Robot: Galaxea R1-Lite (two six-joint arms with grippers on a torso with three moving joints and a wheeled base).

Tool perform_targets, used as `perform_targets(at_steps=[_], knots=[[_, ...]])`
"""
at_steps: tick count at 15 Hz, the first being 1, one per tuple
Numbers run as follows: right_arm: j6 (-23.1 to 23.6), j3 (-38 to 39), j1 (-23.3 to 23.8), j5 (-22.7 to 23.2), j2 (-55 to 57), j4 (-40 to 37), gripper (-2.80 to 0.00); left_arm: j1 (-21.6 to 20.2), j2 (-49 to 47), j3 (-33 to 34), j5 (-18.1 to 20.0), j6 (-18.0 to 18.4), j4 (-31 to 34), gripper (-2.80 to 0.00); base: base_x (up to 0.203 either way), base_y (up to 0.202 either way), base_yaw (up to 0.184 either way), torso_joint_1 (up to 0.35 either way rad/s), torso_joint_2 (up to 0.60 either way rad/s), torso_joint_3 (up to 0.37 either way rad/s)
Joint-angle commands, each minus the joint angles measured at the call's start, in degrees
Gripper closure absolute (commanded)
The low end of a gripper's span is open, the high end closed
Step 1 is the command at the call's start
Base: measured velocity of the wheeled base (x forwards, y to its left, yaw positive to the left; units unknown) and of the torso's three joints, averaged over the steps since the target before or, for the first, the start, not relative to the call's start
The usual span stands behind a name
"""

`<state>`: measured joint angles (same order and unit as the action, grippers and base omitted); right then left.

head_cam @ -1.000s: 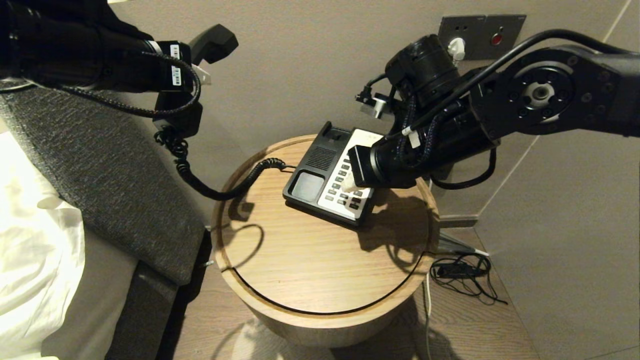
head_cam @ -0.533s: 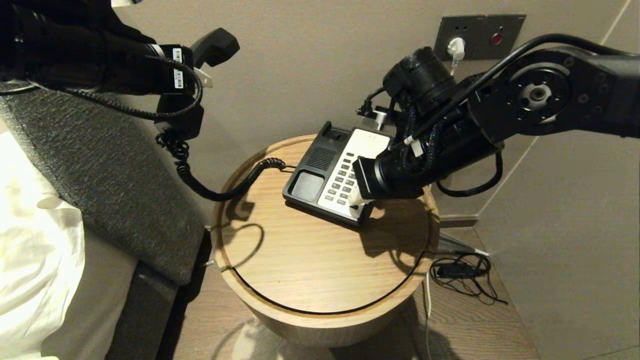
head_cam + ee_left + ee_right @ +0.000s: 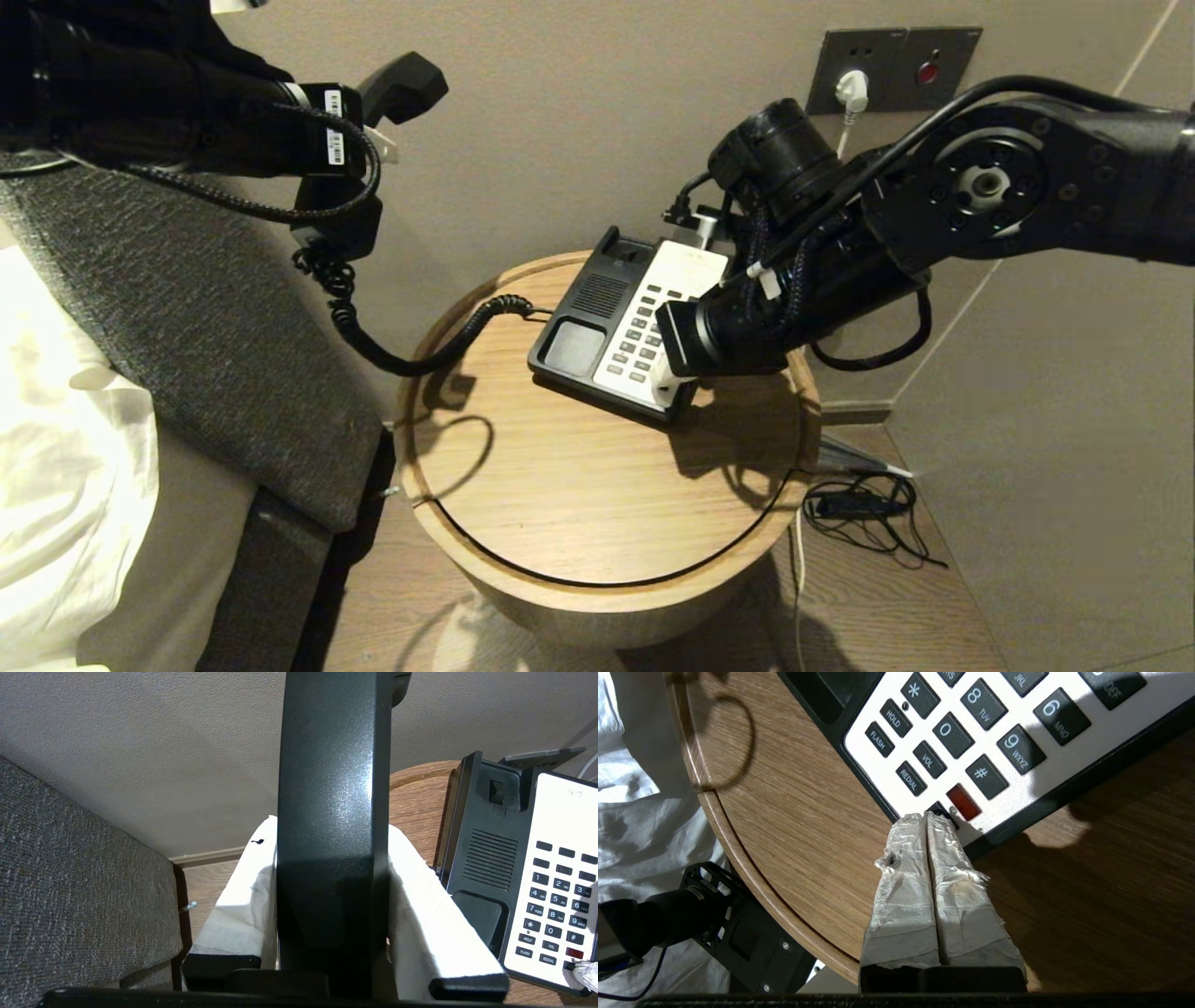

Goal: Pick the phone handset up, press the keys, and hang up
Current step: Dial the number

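The left gripper [image 3: 369,140] hangs high at about ten o'clock from the phone base [image 3: 616,322], its jaws clenched on the black handset [image 3: 334,812]; white padded fingers [image 3: 420,924] press both sides of the handle. The coiled cord [image 3: 411,350] sags from the handset down to the base on the round wooden desk [image 3: 597,495].

The right gripper [image 3: 928,819] has its jaws pinched together, holding nothing, used as one blunt pointer. Over the last second it has slid from the middle rows of the keypad [image 3: 644,341] toward the six o'clock end of the base; the tip now rests at the lowest row, on or just over a small dark key [image 3: 941,809] beside the red key [image 3: 963,802] and below the # key. I cannot tell whether it is pressed home.

So pressing appears to be well under way, perhaps on its final key. Hanging up remains: the empty cradle [image 3: 597,308] lies at nine o'clock from the keypad, and the right arm likely needs to lift clear before the handset comes down.
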<state>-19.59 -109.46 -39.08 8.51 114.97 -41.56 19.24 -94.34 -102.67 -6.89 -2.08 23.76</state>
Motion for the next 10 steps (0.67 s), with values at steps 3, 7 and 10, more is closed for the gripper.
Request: perform_targets(at_steps=[3, 7, 10], knots=[[-0.01, -0.49, -0.03, 0.02, 0.70, 0.16, 0.00, 0.01, -0.23, 0.01, -0.06, -0.02, 0.06, 0.00, 0.000, 0.000, 0.000, 0.000, 0.00, 0.000], [0.08, 0.02, -0.03, -0.07, 0.87, 0.16, 0.00, 0.01, -0.49, -0.07, -0.06, -0.02, -0.12, 0.00, 0.000, 0.000, 0.000, 0.000, 0.00, 0.000], [0.25, -0.05, -0.03, -0.24, 0.96, 0.25, 0.00, 0.01, -0.58, -0.25, -0.14, -0.02, -0.12, 0.00, 0.000, 0.000, 0.000, 0.000, 0.00, 0.000]])
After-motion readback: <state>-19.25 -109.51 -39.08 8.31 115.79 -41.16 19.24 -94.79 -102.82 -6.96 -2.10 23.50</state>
